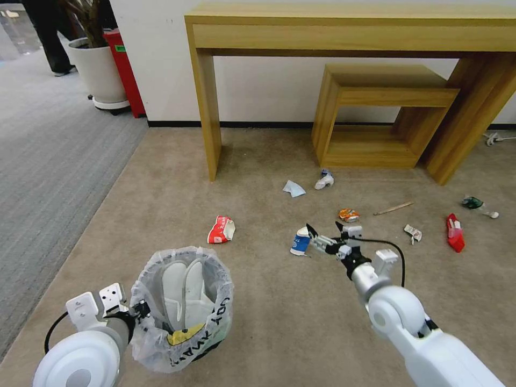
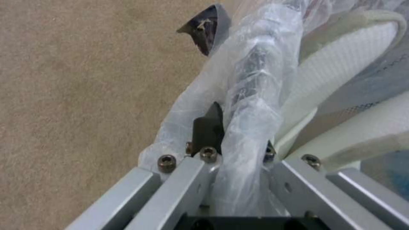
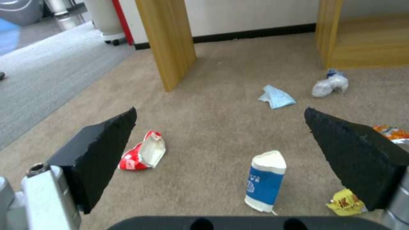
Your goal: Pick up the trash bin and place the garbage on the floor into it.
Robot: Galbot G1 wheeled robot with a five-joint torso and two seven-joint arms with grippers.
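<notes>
Beige floor (image 1: 161, 204): my right pincer (image 1: 328, 235) gapes, carton (image 3: 265, 180) upright just ahead between its jaws; left pincer (image 2: 238, 150) clamps bin (image 1: 183, 306) rim.

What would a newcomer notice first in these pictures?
Probably the bin, lined with a white bag, held by its rim in the left end effector near the robot, with two white slippers inside. Next, the open right end effector reaching toward a blue-white carton on the beige carpet. Other litter, such as a crushed red cup, lies scattered before the wooden table.
</notes>
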